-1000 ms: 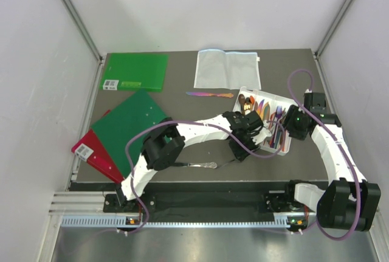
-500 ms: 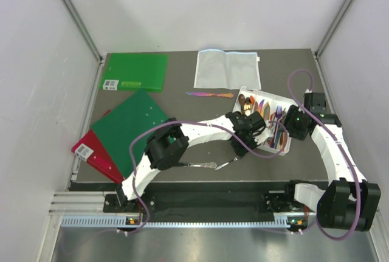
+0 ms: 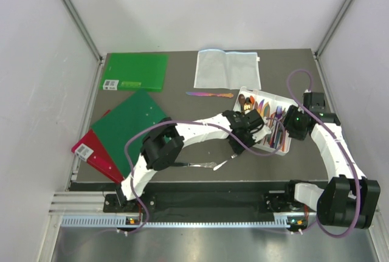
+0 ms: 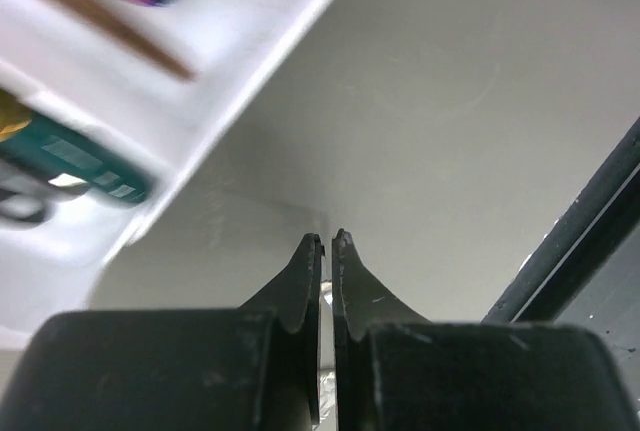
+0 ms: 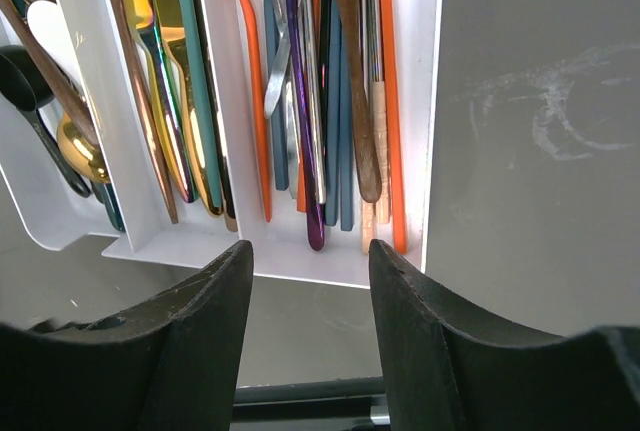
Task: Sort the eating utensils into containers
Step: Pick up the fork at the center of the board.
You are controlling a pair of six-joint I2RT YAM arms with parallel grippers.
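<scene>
While the right end effector (image 5: 310,247) is hovering open over the tray (image 5: 431,101), the left end effector (image 4: 326,239) is clamping the silver utensil (image 3: 199,165) on the desk (image 3: 182,76). I reckon it's needing a lift into a compartment next.

light: bright, even, from above | shadows: soft on bench (image 3: 182,79) | blur: white tray (image 4: 250,41) close to left wrist camera | glare: gold spoon (image 5: 82,151)

The right gripper (image 5: 310,251) hangs just above the near end of the white compartment tray (image 5: 421,101), its two dark fingers (image 5: 195,331) spread apart and holding nothing. In the tray's long slots lie an orange utensil (image 5: 386,101), a purple one (image 5: 298,101), a wooden spoon (image 5: 350,51) and a gold spoon (image 5: 80,146). To the right is the scuffed grey tabletop (image 5: 540,151).
</scene>
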